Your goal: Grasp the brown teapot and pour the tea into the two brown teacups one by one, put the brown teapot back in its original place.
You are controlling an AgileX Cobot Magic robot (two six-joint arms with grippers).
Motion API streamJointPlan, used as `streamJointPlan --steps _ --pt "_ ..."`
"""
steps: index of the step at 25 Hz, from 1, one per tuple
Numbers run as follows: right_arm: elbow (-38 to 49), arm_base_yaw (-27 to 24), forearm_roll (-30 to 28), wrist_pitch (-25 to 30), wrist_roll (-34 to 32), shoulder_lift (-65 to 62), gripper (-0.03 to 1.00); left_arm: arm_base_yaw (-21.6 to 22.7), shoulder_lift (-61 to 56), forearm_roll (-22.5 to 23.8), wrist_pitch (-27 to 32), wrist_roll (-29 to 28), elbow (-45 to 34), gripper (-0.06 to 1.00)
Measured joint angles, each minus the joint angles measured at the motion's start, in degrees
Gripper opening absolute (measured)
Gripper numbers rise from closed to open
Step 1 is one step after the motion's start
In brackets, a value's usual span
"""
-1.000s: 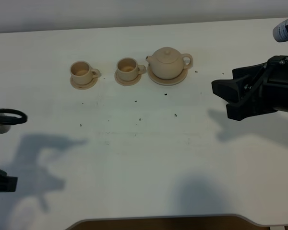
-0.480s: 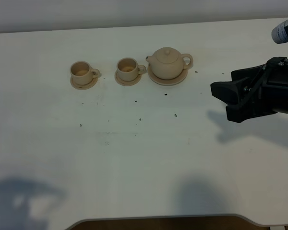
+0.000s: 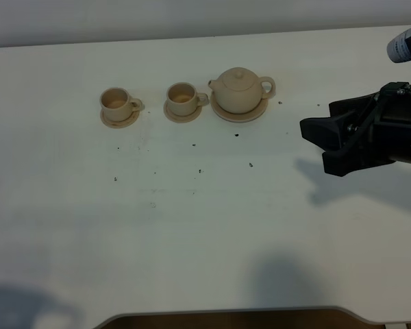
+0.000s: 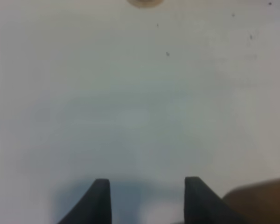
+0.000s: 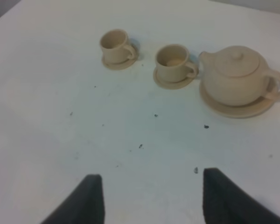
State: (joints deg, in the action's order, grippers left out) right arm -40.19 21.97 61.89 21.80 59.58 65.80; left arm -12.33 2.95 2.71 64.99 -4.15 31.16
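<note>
Your right claw [image 3: 316,145] hangs spread and empty above the bench [image 3: 192,226], well to the right of the tea set, with its jaws pointing toward it. Your left claw [image 4: 147,183] is also spread, with nothing between its tips, over bare white surface. The high camera does not show it.

The brown teapot [image 3: 238,90] sits lidded on its wide saucer [image 3: 238,119] near the far edge, spout to the left and handle to the right. The two brown teacups [image 3: 181,99] [image 3: 116,104] stand in a row to its left, each on a small saucer.

The bench is white and matte, with dark specks [image 3: 251,164] scattered in front of the set. Soft shadows lie along the near side. A brown strip [image 3: 226,319] shows under the curved near edge, and a grey band runs beyond the far edge.
</note>
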Motion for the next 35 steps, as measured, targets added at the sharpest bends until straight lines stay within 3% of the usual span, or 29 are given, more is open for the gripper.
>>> streamJointPlan --steps 4,15,26,35 --pt "0.0 0.0 0.0 0.11 0.0 0.0 0.49 0.0 -0.07 -0.25 -3.6 0.63 -2.03 0.37" --pt "0.0 0.0 0.0 0.22 0.05 0.0 0.49 0.0 -0.07 -1.57 -4.25 2.97 -2.08 0.37" --pt "0.0 0.0 1.59 0.22 0.21 1.2 0.49 10.96 -2.45 -1.57 -4.5 2.97 -2.08 0.37" --pt "-4.66 0.0 4.19 1.48 5.15 9.11 0.49 11.9 -3.17 -1.57 -4.5 2.97 -2.12 0.37"
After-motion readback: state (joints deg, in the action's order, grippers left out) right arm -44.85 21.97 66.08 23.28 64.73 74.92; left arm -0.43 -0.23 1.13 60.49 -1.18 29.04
